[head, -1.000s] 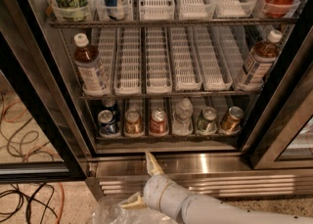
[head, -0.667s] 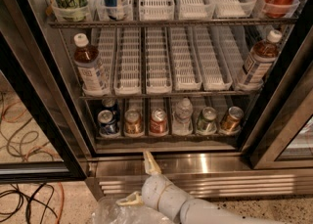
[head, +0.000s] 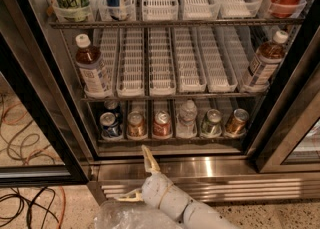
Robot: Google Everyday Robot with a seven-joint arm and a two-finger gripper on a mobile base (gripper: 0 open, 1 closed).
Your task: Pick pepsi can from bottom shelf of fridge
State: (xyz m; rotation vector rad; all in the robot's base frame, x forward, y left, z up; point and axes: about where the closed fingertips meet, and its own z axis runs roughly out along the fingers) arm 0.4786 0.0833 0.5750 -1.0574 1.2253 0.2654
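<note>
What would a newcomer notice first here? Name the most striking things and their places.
The row of cans on the bottom shelf draws the eye, with the dark-blue pepsi can at its left end. Below, before the steel base of the fridge, the gripper hangs open, one finger pointing up.

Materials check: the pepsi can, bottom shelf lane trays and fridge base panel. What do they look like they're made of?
Pepsi can: likely aluminium, with a bare silver top and a printed dark-blue side.
Bottom-shelf lane trays: white slotted plastic, matte look.
Fridge base panel: probably brushed stainless steel, going by its streaky reflections.
Gripper: low in front of the base panel, open, holding nothing.
</note>
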